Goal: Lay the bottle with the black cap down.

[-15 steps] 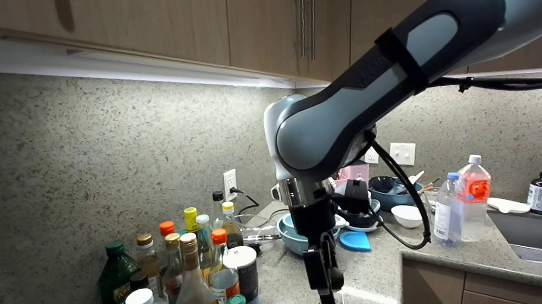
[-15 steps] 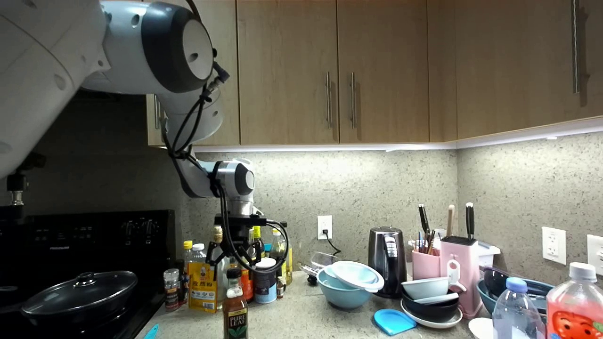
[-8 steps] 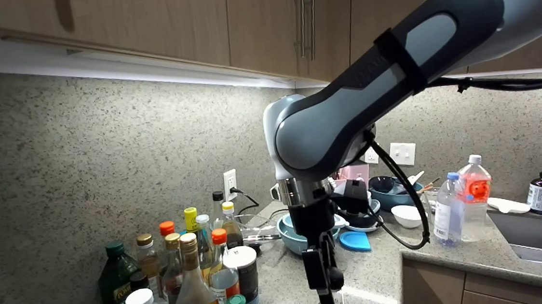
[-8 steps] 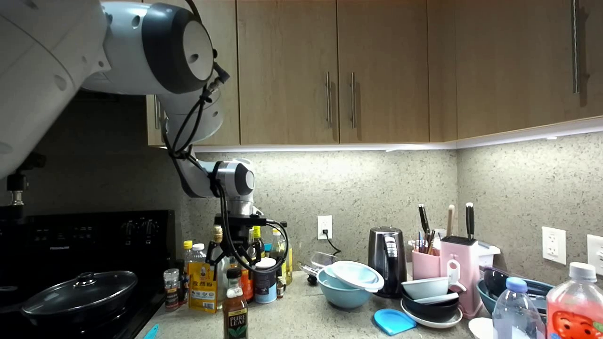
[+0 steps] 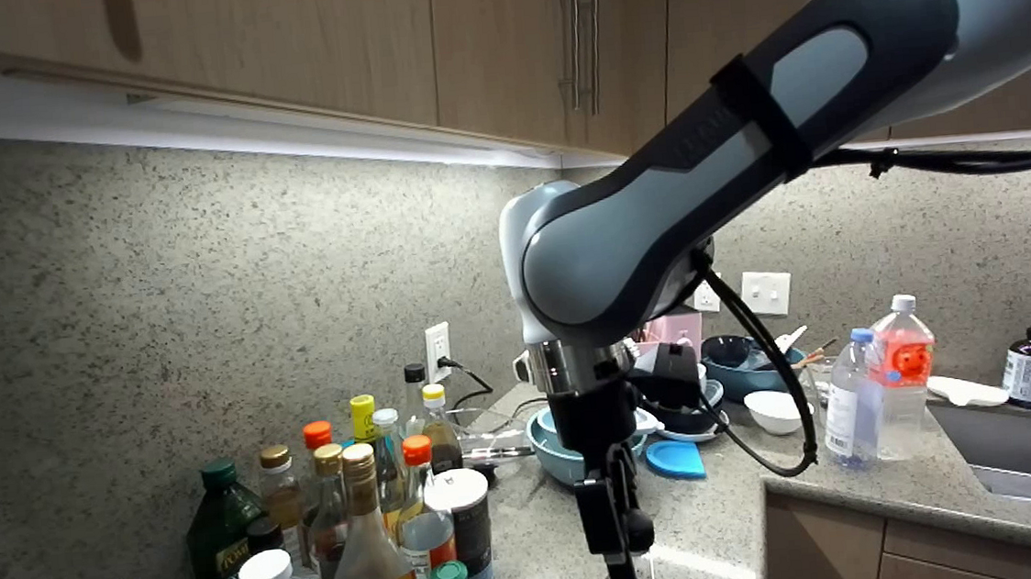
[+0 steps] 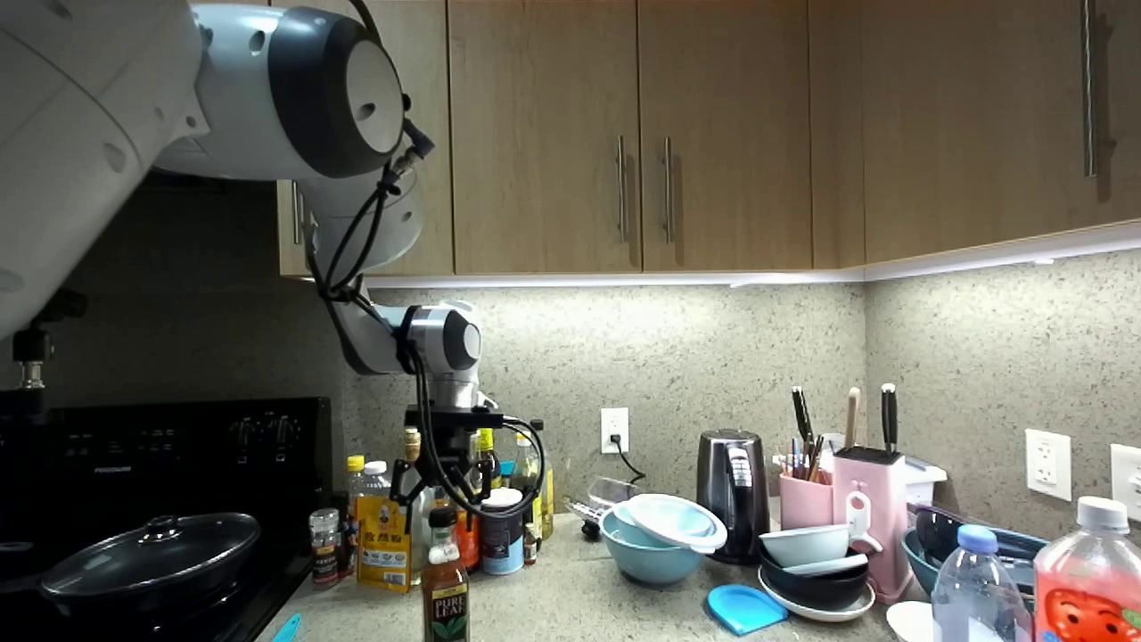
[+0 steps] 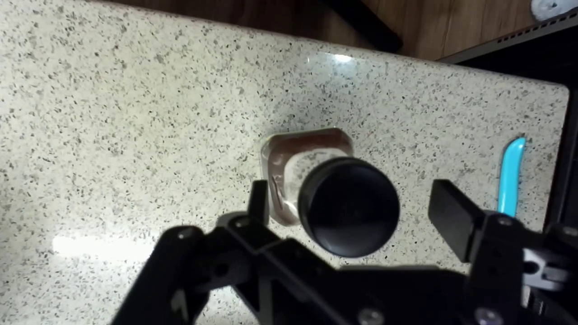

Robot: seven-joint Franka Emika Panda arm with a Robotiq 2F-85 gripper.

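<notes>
In an exterior view, the transparent brown bottle with the round black cap (image 6: 446, 593) stands upright on the speckled grey stone counter (image 6: 570, 611), near side, left of the stacked pale-blue bowls (image 6: 655, 562). Our black two-fingered gripper (image 7: 354, 210) has its fingers spread around the cap, a gap showing on either side, so we are not gripping anything.

The step in hand, we judge, is the grasp. The cap looks well centred in the wrist view, so we should bring the pads together slowly and evenly, lest one nudges the bottle over. We want a firm pinch: a smooth cap could let the body swing once tilted. Then we might lift slightly, tip rightward, away from the turquoise slim handle (image 6: 287, 629) at left and the far condiment bottles (image 6: 383, 539), releasing only once its side rests.
</notes>
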